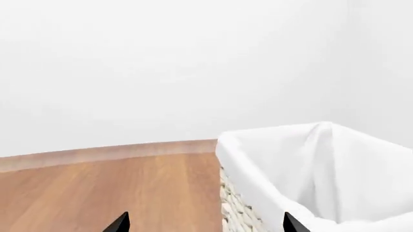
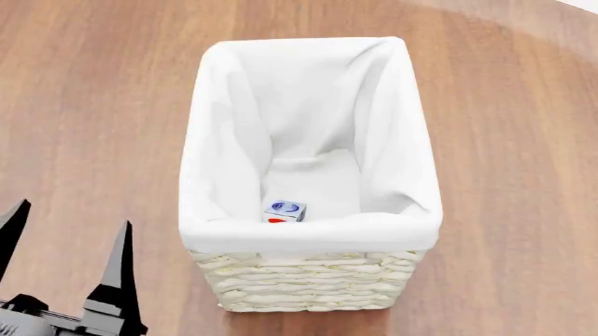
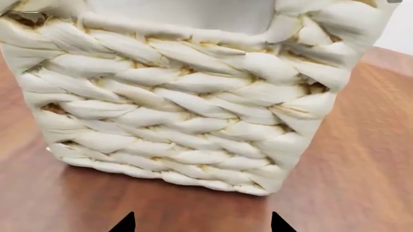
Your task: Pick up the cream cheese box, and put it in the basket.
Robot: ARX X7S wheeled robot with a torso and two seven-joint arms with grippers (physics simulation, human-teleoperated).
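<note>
The cream cheese box (image 2: 284, 210), tiny and white with a blue oval and a red mark, lies on the liner floor inside the basket (image 2: 313, 283), near its front wall. The basket is tall, cream-white wicker with a white cloth liner over its rim. My left gripper (image 2: 66, 234) is open and empty, low at the front left beside the basket; its wrist view shows the basket (image 1: 310, 174) ahead of the spread tips (image 1: 203, 224). My right gripper (image 3: 200, 224) is open and empty, just off the basket's woven wall (image 3: 181, 106); it is out of the head view.
The basket stands on a brown wooden tabletop (image 2: 84, 105). The table's far edge (image 1: 103, 153) meets a plain white wall in the left wrist view. No cans show.
</note>
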